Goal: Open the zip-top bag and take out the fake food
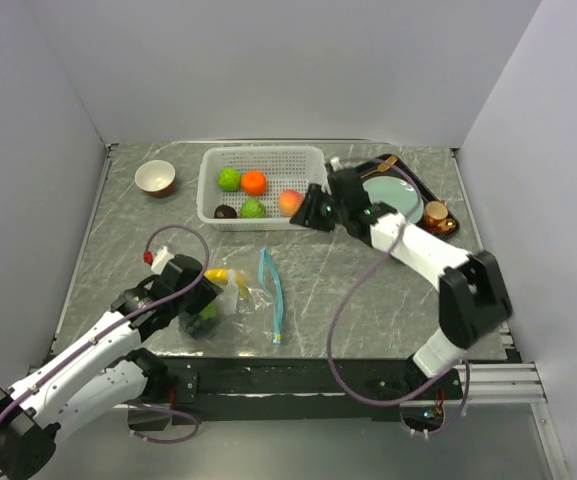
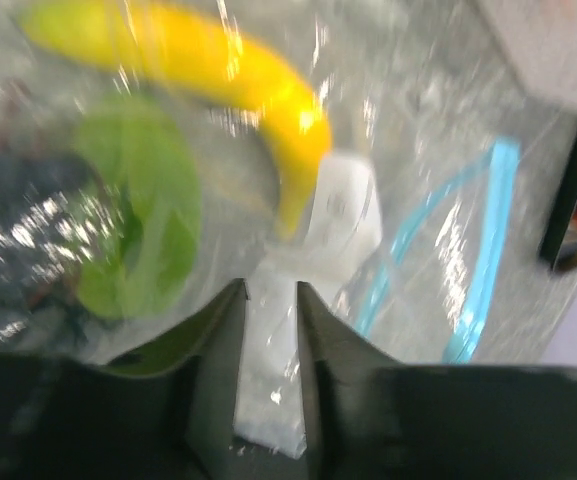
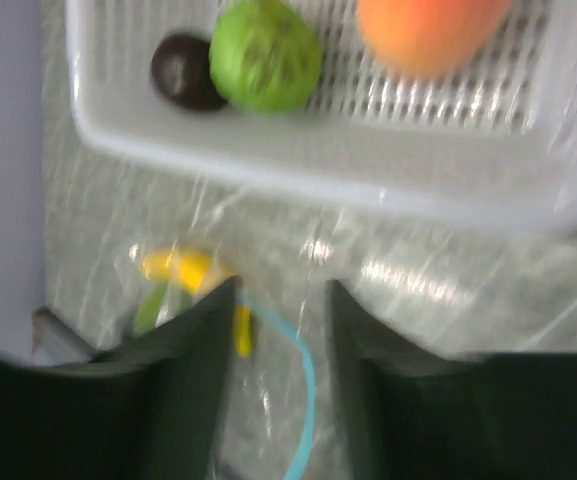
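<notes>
The clear zip-top bag point(image 1: 253, 298) lies near the table's front edge, its teal zip strip point(image 1: 271, 290) curved open to the right. Inside it are a yellow banana point(image 2: 238, 90), a green piece point(image 2: 143, 210) and dark grapes point(image 2: 18, 230). My left gripper point(image 2: 271, 290) is closing on a fold of the bag's clear plastic, at its left end point(image 1: 208, 305). My right gripper point(image 1: 308, 212) is open and empty, above the table by the basket's front right corner. In its wrist view point(image 3: 280, 290) the bag's zip strip point(image 3: 308, 380) lies below the fingers.
The white perforated basket point(image 1: 208, 185) at the back holds two green fruits, an orange point(image 1: 254, 182), a peach point(image 1: 290, 202) and a dark piece point(image 1: 226, 211). A small bowl point(image 1: 155, 178) stands at the back left. A dark tray point(image 1: 413, 185) with a pale-green plate point(image 1: 388, 190) and a cup point(image 1: 436, 212) stands at the back right.
</notes>
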`<state>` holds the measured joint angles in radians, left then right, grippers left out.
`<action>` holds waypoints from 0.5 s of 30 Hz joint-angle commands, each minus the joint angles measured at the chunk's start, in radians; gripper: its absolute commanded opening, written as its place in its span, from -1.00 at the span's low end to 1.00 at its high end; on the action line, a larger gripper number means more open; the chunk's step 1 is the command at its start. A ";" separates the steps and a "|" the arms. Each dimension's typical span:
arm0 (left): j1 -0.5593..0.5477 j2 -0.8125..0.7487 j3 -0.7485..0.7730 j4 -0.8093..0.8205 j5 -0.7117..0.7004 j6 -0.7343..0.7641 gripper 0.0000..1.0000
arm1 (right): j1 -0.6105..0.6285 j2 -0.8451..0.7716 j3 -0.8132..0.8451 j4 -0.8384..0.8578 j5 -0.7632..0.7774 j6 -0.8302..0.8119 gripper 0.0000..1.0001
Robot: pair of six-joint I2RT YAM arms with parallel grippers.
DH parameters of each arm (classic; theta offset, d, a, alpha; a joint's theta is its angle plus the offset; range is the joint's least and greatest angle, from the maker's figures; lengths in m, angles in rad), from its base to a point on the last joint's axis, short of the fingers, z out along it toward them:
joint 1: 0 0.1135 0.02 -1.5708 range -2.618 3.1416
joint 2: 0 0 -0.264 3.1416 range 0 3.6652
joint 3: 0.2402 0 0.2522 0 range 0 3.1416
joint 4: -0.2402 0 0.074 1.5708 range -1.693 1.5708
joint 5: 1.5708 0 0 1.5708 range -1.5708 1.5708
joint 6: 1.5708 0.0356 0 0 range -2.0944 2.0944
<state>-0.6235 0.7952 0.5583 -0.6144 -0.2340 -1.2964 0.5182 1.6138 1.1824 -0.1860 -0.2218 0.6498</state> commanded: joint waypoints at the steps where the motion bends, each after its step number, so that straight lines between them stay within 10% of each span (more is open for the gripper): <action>1: 0.044 0.013 0.064 -0.024 -0.120 0.036 -0.47 | 0.041 -0.158 -0.246 0.213 -0.119 0.088 -0.22; 15: 0.056 0.055 0.048 -0.143 -0.235 -0.113 -0.62 | 0.266 0.038 -0.368 0.555 -0.254 0.272 -0.34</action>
<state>-0.5758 0.8513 0.6048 -0.7601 -0.4343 -1.3731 0.7700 1.5757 0.8089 0.2081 -0.4370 0.8505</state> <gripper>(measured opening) 0.190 0.331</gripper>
